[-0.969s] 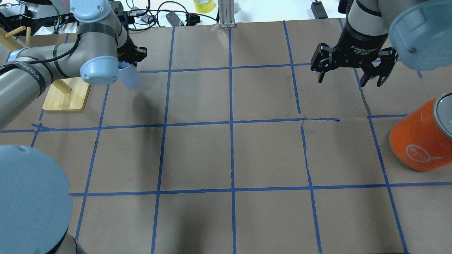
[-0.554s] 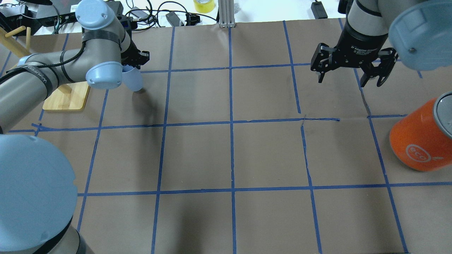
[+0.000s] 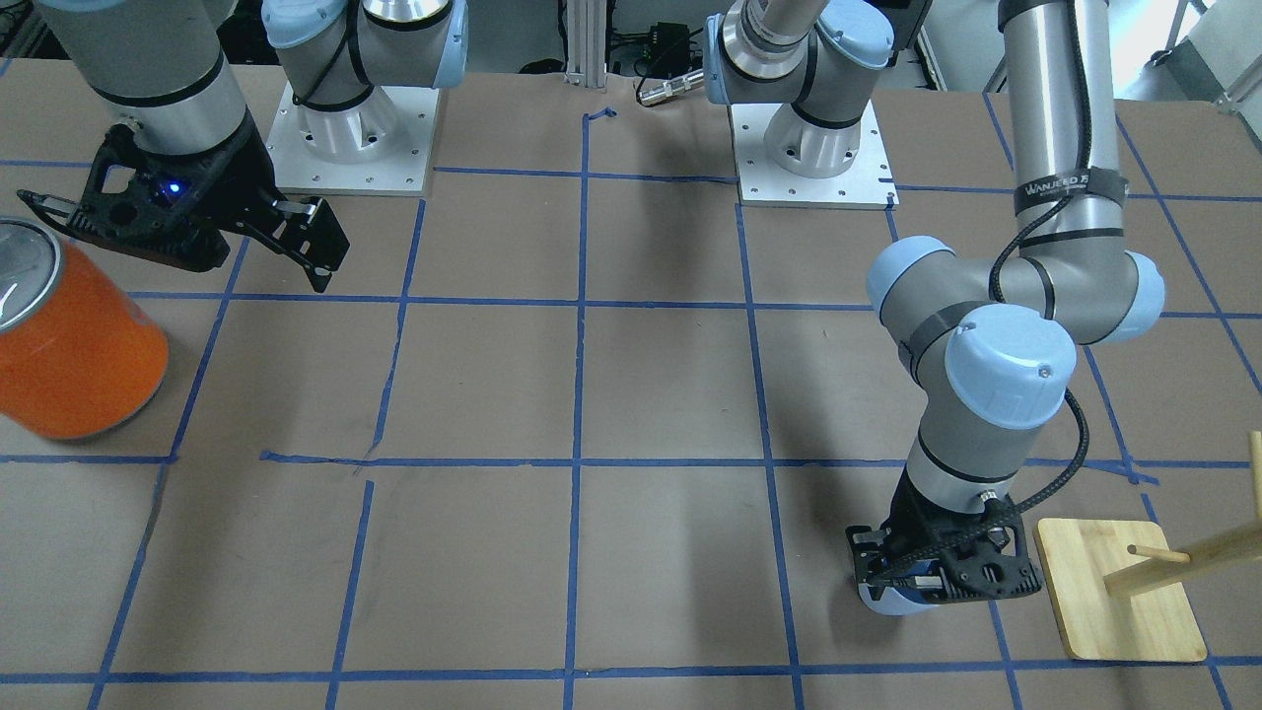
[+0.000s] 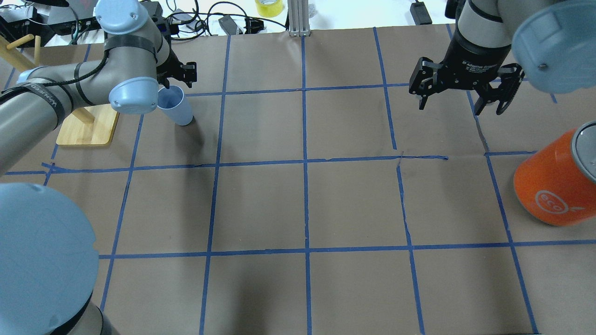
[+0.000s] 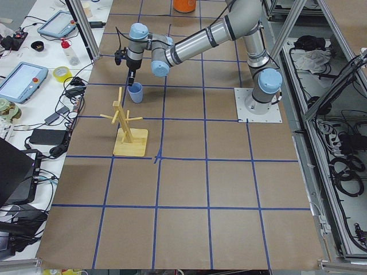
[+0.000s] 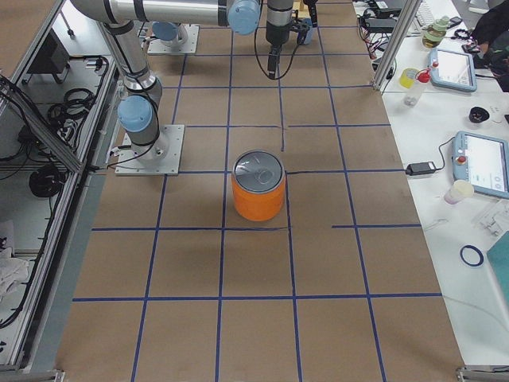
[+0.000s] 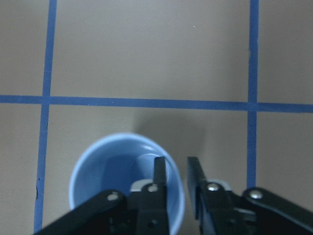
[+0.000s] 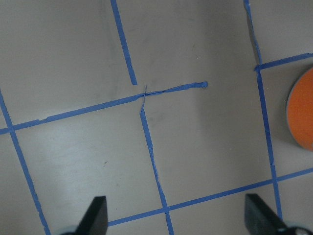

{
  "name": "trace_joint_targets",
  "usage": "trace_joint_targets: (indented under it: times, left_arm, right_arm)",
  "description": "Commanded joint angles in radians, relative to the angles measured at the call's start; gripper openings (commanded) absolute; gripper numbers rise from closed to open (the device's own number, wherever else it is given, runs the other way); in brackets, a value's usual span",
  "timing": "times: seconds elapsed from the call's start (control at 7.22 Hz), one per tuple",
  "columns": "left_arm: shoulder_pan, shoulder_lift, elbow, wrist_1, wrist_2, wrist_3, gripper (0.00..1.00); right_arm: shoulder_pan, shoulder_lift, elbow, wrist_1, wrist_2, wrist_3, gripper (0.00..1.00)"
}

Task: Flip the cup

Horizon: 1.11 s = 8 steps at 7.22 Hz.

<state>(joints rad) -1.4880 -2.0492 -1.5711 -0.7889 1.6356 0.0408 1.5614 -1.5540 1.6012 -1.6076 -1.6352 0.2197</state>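
The pale blue cup [image 4: 177, 106] stands upright, mouth up, on the brown table next to the wooden stand. It also shows in the left wrist view [image 7: 107, 166], the exterior left view [image 5: 136, 91] and under the gripper in the front view [image 3: 887, 602]. My left gripper [image 7: 177, 169] points down over it [image 4: 167, 87] at a tilt. One finger is inside the cup and one outside, astride the rim, with a narrow gap and the wall not pinched. My right gripper [image 4: 449, 108] hangs wide open and empty above the far right of the table [image 8: 178, 215].
A large orange canister [image 4: 554, 186] with a silver top stands at the right [image 3: 74, 345]. A wooden peg stand [image 4: 88, 125] on a board sits just left of the cup. Cables and a yellow tape roll [image 4: 268, 7] lie beyond the far edge.
My left gripper turned the tilted cup upright and lowered it onto the table. Its fingers now stand slightly apart at the rim. The right arm has not moved.
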Motion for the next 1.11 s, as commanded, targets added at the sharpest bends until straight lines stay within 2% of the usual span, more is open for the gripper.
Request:
trace_joint_targets:
  times: [0.0,0.28,0.42,0.69,0.97]
  left_arm:
    - [-0.008,0.1,0.041,-0.208,0.0,-0.002,1.0]
    - [-0.021,0.261,0.135,-0.561,-0.008,-0.064,1.0]
    - [-0.026,0.347,0.166,-0.698,-0.085,-0.131,1.0]
    - [-0.044,0.472,0.16,-0.8,-0.083,-0.139,1.0]
    - [-0.044,0.52,0.135,-0.823,-0.051,-0.127,1.0]
  right_arm:
    - [0.0,0.0,0.0,0.0,0.0,0.0,1.0]
    - [-0.004,-0.006,-0.023,0.002,0.008,0.001,1.0]
    - [-0.003,-0.012,-0.042,-0.002,0.008,0.001,1.0]
    - [-0.003,-0.015,-0.064,0.023,0.012,0.003,1.0]
    - [-0.003,-0.014,-0.086,0.043,0.015,0.003,1.0]
